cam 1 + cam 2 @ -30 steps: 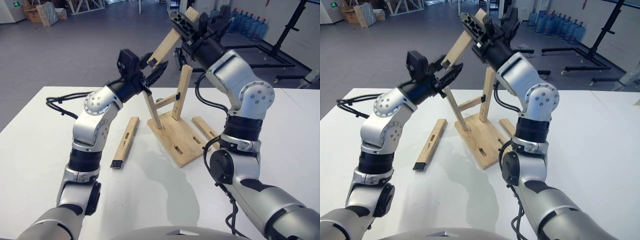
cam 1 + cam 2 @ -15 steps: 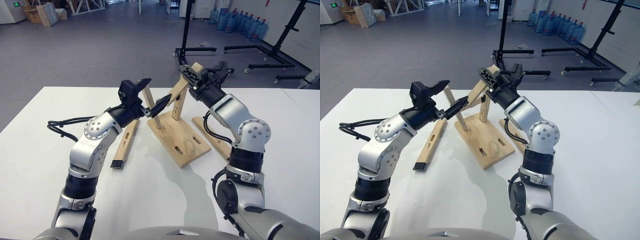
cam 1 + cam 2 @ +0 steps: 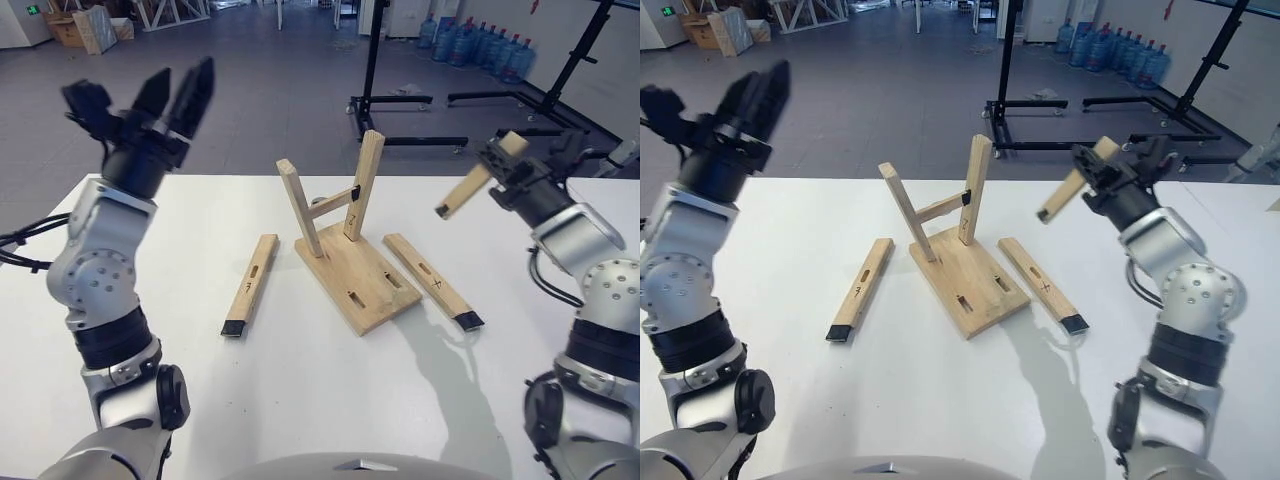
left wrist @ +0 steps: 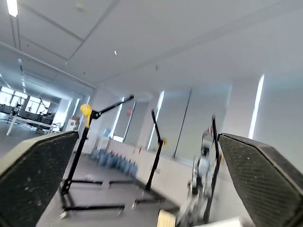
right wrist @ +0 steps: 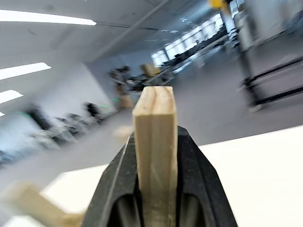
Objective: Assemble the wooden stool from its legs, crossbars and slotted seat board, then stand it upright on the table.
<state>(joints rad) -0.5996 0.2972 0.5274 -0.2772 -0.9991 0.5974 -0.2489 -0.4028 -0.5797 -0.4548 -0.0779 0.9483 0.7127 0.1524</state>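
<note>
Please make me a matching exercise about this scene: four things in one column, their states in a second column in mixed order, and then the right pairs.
Things
1. left claw
2. right claw
3. seat board
4. crossbar

States
A. lies flat on the table
B. joins two standing legs
C. open, raised, holds nothing
D. shut on a wooden piece

Pairs: 1-C, 2-D, 3-A, 4-B
</note>
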